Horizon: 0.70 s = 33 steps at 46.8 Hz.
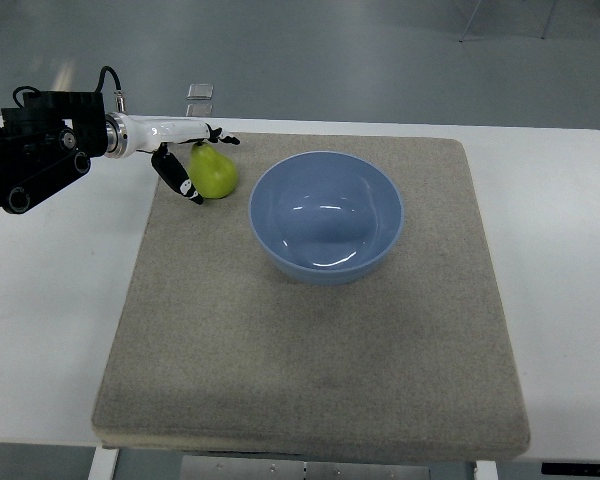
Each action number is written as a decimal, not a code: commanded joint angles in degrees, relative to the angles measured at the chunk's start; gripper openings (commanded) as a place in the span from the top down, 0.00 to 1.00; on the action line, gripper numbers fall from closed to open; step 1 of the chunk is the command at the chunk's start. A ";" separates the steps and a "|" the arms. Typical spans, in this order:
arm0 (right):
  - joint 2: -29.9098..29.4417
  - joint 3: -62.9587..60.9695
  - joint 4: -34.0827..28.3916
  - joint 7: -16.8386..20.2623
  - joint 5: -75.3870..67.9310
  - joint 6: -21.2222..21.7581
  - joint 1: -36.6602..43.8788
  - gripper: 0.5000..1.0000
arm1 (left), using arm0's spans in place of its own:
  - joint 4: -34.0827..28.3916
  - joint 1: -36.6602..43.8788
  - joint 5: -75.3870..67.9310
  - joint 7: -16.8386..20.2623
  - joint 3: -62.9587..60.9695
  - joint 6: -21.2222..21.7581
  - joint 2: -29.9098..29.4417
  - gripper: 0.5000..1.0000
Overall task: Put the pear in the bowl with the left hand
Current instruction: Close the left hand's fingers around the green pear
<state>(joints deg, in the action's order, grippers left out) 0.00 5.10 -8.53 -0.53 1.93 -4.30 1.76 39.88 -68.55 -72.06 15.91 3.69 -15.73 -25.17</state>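
Left hand [192,160], carried on a dark arm entering from the picture's left edge, is shown at the far left corner of the mat [310,380]. Its white palm section is extended toward the right, and its dark-tipped fingers [187,184] are seen spread around the pear [213,171]: one finger is angled down along the pear's left flank, while another is laid across above the stem end. Contact with the fruit appears to be made at these points, but a closed grip is not seen; the fingers are held loosely apart and the pear is seated on the mat rather than lifted.

The pear is rendered as a yellow-green fruit with a narrow neck pointing away from the camera and a rounded base nearer to it. It is located just left of the bowl [326,216], close beside its rim but apart from it.

The bowl, pale blue and glossy, is placed upright on the far half of the mat, with light reflected from its inner wall. The mat, beige and coarse in texture, is laid on a white table [570,300].
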 commanded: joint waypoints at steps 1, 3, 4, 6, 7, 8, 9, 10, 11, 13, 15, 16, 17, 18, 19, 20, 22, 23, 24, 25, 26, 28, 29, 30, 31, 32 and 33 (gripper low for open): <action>0.00 0.00 0.00 0.00 0.00 0.00 0.00 0.15 | 0.02 0.09 -0.09 0.00 -0.17 -0.09 -0.05 0.02; 0.00 0.00 0.00 0.00 0.00 0.00 0.00 0.15 | 0.02 0.09 -0.09 0.00 -0.35 -0.09 0.04 0.02; 0.00 0.00 0.00 0.00 0.00 0.00 0.00 0.15 | 0.02 0.26 -0.18 0.00 -0.35 -0.09 0.04 0.02; 0.00 0.00 0.00 0.00 0.00 0.00 0.00 0.15 | 0.02 0.88 -0.18 0.00 -0.43 -0.09 0.04 0.02; 0.00 0.00 0.00 0.00 0.00 0.00 0.00 0.15 | 0.02 1.05 -0.18 0.00 -0.43 -0.09 0.04 0.02; 0.00 0.00 0.00 0.00 0.00 0.00 0.00 0.15 | 0.02 1.14 -0.18 0.00 -0.52 -0.09 0.04 0.03; 0.00 0.00 0.00 0.00 0.00 0.00 0.00 0.15 | 0.02 1.14 -0.18 0.00 -0.52 -0.09 0.04 0.03; 0.00 0.00 0.00 0.00 0.00 0.00 0.00 0.15 | 0.02 1.23 -0.18 0.00 -0.52 -0.09 0.04 0.04; 0.00 0.00 0.00 0.00 0.00 0.00 0.00 0.15 | 0.02 1.23 -0.18 0.00 -0.44 -0.09 0.04 0.05; 0.00 0.00 0.00 0.00 0.00 0.00 0.00 0.15 | 0.02 1.23 -0.18 0.00 -0.43 -0.09 0.12 0.07; 0.00 0.00 0.00 0.00 0.00 0.00 0.00 0.15 | 0.02 1.23 -0.18 0.00 -0.43 -0.09 0.12 0.12; 0.00 0.00 0.00 0.00 0.00 0.00 0.00 0.15 | 0.02 1.23 -0.18 0.00 -0.43 -0.09 0.12 0.16; 0.00 0.00 0.00 0.00 0.00 0.00 0.00 0.15 | 0.02 1.23 -0.27 0.08 -0.43 -0.09 0.12 0.20; 0.00 0.00 0.00 0.00 0.00 -0.09 0.00 0.15 | 0.02 1.23 -0.27 0.09 -0.43 -0.09 0.12 0.23; 0.00 0.00 0.00 0.00 0.00 -0.09 0.00 0.15 | 0.02 1.23 -0.27 0.09 -0.43 -0.09 0.21 0.27; 0.00 0.00 0.00 0.00 0.00 0.00 0.00 0.15 | 0.02 1.23 -0.27 0.09 -0.43 -0.09 0.21 0.32; 0.00 0.00 0.00 0.00 0.00 0.00 0.00 0.15 | 0.02 1.23 -0.27 0.09 -0.43 -0.09 0.21 0.37; 0.00 0.00 0.00 0.00 0.00 -0.09 0.00 0.15 | -0.07 1.23 -0.27 0.09 -0.35 -0.09 0.21 0.39; 0.00 0.00 0.00 0.00 0.00 0.00 0.00 0.15 | -0.07 1.23 -0.27 0.09 -0.35 -0.09 0.21 0.45; 0.00 0.00 0.00 0.00 0.00 0.00 0.00 0.15 | -0.07 1.23 -0.27 0.09 -0.35 0.00 0.21 0.50; 0.00 0.00 0.00 0.00 0.00 0.00 0.00 0.15 | -0.07 1.23 -0.27 0.09 -0.35 0.00 0.21 0.54; 0.00 0.00 0.00 0.00 0.00 0.00 0.00 0.15 | -0.07 1.23 -0.27 0.09 -0.17 0.00 0.56 0.60; 0.00 0.00 0.00 0.00 0.00 0.00 0.00 0.15 | -0.15 1.23 -0.27 0.09 -0.08 0.00 0.65 0.64; 0.00 0.00 0.00 0.00 0.00 0.00 0.00 0.15 | -0.42 1.23 -0.27 0.09 -0.08 0.00 0.74 0.68; 0.00 0.00 0.00 0.00 0.00 0.00 0.00 0.15 | -0.77 1.23 -0.27 0.09 -0.08 0.00 0.83 0.69; 0.00 0.00 0.00 0.00 0.00 0.00 0.00 0.15 | -1.12 1.23 -0.36 0.09 0.00 -0.09 0.91 0.72; 0.00 0.00 0.00 0.00 0.00 -0.09 0.00 0.15 | -1.30 1.14 -0.36 0.09 0.00 -0.09 0.92 0.76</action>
<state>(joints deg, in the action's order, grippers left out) 0.00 5.10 -8.53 -0.53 1.93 -4.33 1.76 39.35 -67.32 -72.38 16.00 3.58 -15.79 -24.40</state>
